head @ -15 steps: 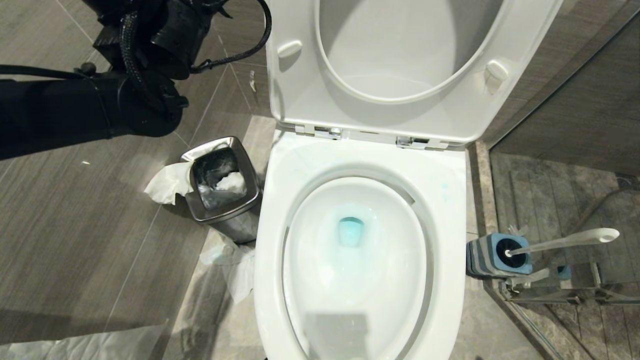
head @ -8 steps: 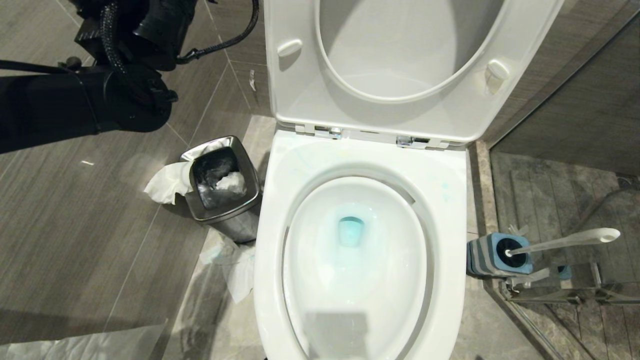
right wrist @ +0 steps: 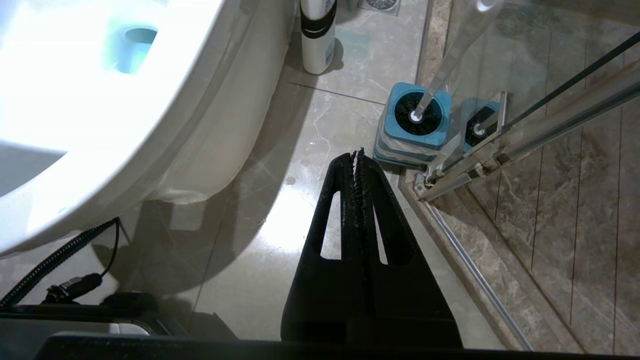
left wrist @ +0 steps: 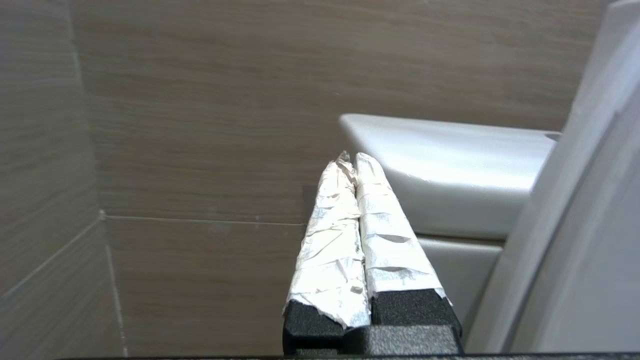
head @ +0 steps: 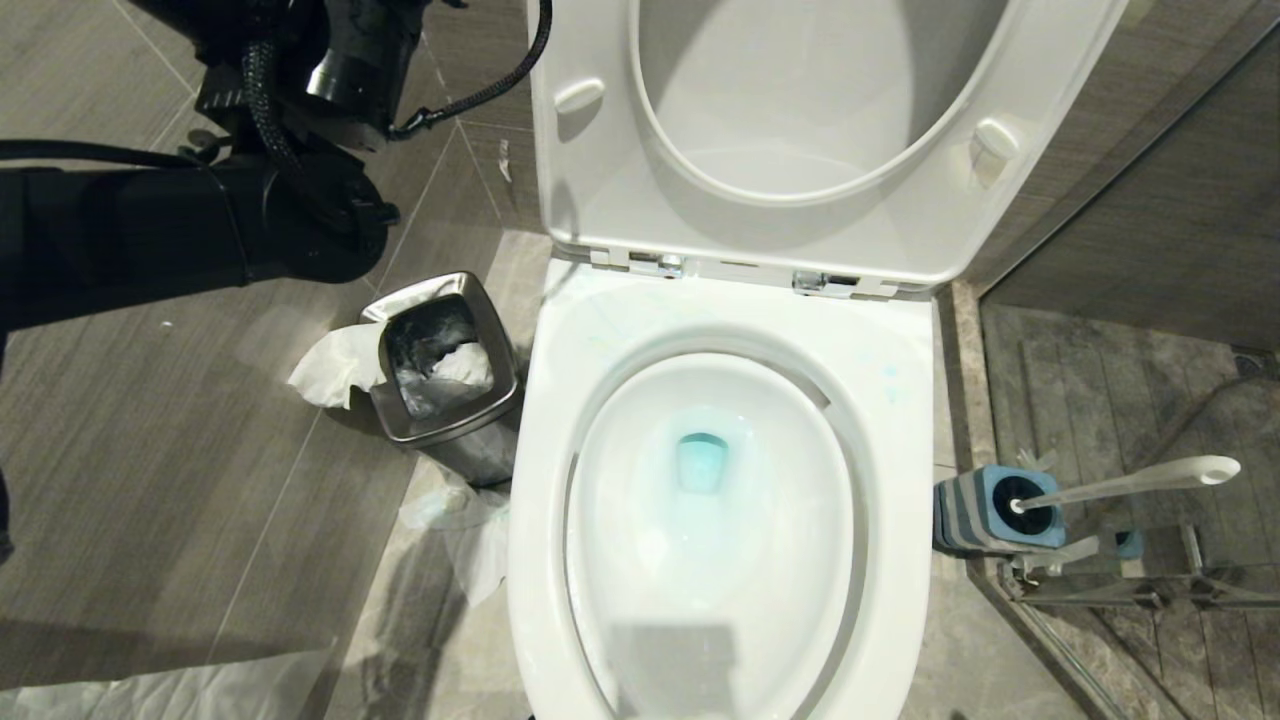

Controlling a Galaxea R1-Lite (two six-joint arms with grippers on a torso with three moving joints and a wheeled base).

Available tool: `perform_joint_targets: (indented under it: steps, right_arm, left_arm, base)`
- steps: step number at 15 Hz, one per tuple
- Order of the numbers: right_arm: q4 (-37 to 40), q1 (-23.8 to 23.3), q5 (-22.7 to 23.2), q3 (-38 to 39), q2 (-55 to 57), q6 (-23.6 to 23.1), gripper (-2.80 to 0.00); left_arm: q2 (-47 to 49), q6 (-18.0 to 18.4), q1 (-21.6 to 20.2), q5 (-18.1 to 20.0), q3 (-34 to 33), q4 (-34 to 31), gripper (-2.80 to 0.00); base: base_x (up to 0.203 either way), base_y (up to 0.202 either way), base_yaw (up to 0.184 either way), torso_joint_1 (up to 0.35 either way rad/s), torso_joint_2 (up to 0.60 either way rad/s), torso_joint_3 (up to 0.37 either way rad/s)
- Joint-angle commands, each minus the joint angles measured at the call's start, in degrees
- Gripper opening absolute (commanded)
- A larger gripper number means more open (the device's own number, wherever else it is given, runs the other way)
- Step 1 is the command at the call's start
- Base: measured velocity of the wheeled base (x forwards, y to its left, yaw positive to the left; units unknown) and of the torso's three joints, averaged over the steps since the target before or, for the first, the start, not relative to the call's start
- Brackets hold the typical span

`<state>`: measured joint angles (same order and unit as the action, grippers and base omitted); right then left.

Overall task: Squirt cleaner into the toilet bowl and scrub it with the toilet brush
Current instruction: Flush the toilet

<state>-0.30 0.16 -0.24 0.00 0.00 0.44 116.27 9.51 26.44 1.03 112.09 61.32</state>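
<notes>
The brush [right wrist: 452, 52] looks light and stiff; grab its thin, slippery handle, ahead of the right gripper's [right wrist: 358, 155] closed, empty fingers. The left gripper's [left wrist: 351, 161] fingers are closed too.

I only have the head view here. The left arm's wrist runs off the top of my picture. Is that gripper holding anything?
Observer: No. The left gripper is shut and empty, its wrapped fingers pressed together, pointing at the wall beside the toilet tank.
Operator: And the right gripper? I can't see that arm.
Observer: The right gripper is shut too, empty, above the floor near the brush holder.
Operator: Anything behind the toilet bowl I miss?
Observer: A white bottle stands on the floor beside the toilet bowl.
</notes>
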Motion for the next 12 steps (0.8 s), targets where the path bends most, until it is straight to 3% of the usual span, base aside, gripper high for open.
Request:
perform_joint_targets:
  steps: [1,4,12]
  right_arm:
    - [-0.05,0.02,-0.02,0.00,0.09,0.00,-2.80]
    - [-0.05,0.02,-0.02,0.00,0.09,0.00,-2.80]
    - [-0.05,0.02,-0.02,0.00,0.09,0.00,-2.80]
  left_arm:
    - [1.29,0.15,0.17,1.11,0.05,0.12,-2.80]
    - [1.85,0.34,-0.34,3.54,0.06,-0.83,-2.80]
    - [0.48,1.17,-2.76,3.01,1.11,-6.14,-2.80]
  base:
    - [0.000,0.000,0.000,0.000,0.00,0.000]
    - [0.000,0.000,0.000,0.000,0.00,0.000]
    - [0.000,0.000,0.000,0.000,0.00,0.000]
